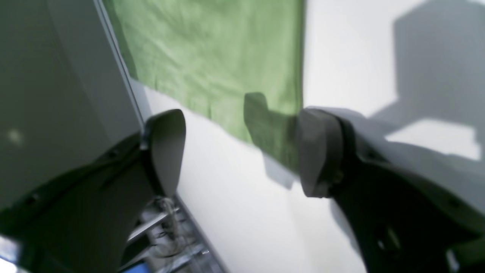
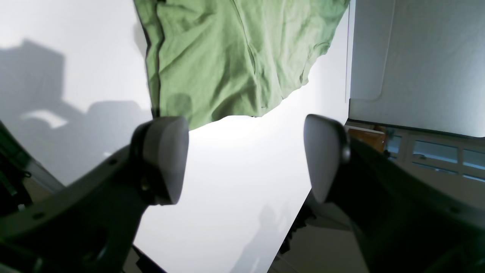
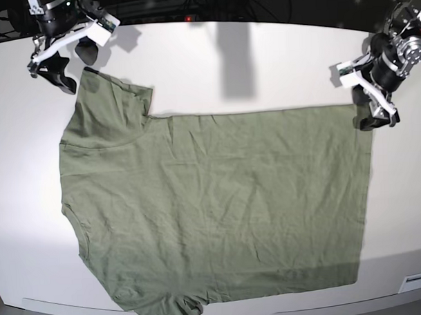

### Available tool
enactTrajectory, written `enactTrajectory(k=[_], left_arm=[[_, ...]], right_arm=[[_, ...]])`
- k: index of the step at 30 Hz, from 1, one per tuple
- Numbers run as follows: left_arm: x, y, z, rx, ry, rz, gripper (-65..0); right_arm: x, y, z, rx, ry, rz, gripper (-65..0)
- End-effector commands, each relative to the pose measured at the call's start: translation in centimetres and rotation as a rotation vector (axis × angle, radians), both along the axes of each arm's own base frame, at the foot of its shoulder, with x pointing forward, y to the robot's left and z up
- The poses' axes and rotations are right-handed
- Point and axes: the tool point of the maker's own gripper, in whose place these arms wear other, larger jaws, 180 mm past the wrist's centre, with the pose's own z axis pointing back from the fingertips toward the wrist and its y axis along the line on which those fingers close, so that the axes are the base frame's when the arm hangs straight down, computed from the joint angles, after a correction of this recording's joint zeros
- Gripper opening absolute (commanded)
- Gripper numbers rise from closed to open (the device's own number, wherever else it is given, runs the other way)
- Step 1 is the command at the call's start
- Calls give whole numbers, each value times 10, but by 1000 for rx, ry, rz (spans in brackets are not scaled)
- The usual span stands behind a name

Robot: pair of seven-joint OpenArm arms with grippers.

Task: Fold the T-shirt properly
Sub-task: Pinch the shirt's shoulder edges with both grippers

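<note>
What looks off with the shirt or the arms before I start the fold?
Little stands out. The T-shirt lies spread flat but wrinkled, and its near sleeve is bunched at the table edge. Both the left gripper and the right gripper hang open at far corners, holding nothing.

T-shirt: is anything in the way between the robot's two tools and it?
Nothing visible is. The T-shirt lies flat on the white table. The open left tool hangs at its hem corner, the open right tool at its sleeve, with no other object between.
</note>
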Motion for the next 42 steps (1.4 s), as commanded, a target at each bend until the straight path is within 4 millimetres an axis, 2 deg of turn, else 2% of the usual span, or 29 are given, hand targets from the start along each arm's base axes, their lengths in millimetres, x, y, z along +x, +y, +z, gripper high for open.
enactTrajectory(k=[1,6,14,17,19,26,29,39,42], left_arm=[[5,-2,4,-17,-2,1,-204],[19,-13,8,-74,-20,51,-204],[21,36,16,78,-22,101,-204],[21,41,18,88,-23,94,-204],[21,29,16,47,-23,70,-204],[18,-38,4,-142,-19,57,-204],[18,-48,1,-167,-18,71,-204],[23,-4,5,-55,-54,125,-204],[19,6,-5,-37,-37,148,-204]], right_arm=[[4,1,9,2,-34,6,-182],[4,1,9,1,-34,4,-182],[4,1,9,0,-34,3,-182],[4,1,9,0,-34,3,-182],[4,1,9,0,-34,3,-182],[4,1,9,0,-34,3,-182],[4,0,9,0,-34,2,-182],[4,0,9,-1,-34,2,-182],[4,0,9,0,-34,3,-182]])
